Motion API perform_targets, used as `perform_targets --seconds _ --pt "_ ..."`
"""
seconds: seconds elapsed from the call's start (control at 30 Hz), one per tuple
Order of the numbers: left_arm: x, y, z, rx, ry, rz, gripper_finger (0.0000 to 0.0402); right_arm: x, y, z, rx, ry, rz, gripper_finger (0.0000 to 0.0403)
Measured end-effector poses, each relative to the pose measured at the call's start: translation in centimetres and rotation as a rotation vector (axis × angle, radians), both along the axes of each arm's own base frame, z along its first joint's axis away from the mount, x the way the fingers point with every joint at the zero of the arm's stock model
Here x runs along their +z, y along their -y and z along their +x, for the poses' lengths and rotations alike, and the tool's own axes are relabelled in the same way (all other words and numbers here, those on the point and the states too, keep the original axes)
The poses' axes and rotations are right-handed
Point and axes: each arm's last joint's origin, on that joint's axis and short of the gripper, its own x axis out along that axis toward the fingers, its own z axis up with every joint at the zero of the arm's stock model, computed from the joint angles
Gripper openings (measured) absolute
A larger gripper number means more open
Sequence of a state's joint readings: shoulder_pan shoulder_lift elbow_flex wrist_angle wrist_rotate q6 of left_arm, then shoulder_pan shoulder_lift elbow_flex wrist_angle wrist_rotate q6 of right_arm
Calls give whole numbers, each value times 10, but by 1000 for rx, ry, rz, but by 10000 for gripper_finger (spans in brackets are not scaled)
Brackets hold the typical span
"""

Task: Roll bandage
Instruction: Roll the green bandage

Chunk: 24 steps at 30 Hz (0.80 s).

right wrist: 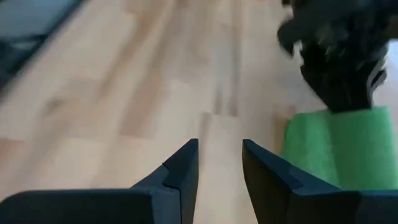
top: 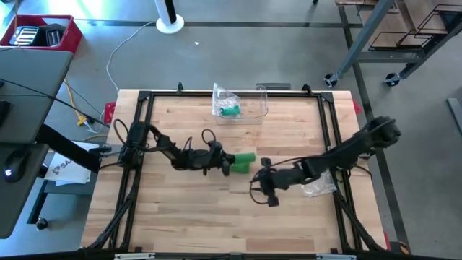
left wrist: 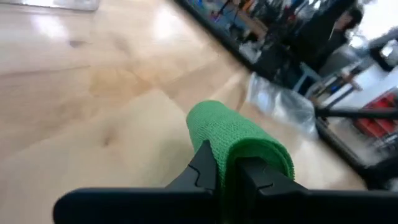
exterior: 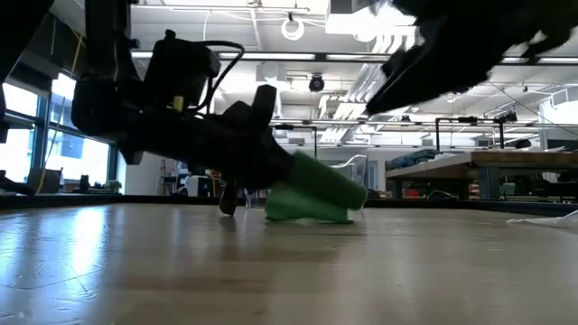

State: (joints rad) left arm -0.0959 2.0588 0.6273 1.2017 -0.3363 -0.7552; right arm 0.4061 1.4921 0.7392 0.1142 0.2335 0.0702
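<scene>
Item: green woven bandage roll [top: 243,161] — appears partly wound, with a loose flap below, pinched at one end in the left claw [top: 227,163], resting on the wooden table [top: 180,217]. Right claw [right wrist: 217,163] — fingers apart, empty, just beside the roll. Remaining, by judgement: first, a handover to the right claw.

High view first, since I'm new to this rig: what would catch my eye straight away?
The bright green bandage roll at mid-table, pinched by the left gripper. The right gripper sits just beside it, empty, fingers apart. At the far edge, a clear plastic bag holds another green item.
</scene>
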Motion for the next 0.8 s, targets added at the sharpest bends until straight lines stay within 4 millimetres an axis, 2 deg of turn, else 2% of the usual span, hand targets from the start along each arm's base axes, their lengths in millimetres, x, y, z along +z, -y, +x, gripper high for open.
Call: perform_targets --seconds 0.13,0.33,0.5,0.7,0.8 --pt "-2 -10 2 7 19 -53 15 -29 17 20 -56 -43 -44 113" --pt "-4 -12 1 11 -2 -45 14 -68 49 41 -150 -90 -86 113" --pt "-6 -13 1 21 -21 -49 14 -85 67 50 -136 -85 -57 113" --pt "-7 -13 0 26 -24 -57 14 -99 74 56 -114 -69 -83 111" --pt "-7 -13 0 26 -25 -57 14 -106 76 57 -136 -81 -72 92"
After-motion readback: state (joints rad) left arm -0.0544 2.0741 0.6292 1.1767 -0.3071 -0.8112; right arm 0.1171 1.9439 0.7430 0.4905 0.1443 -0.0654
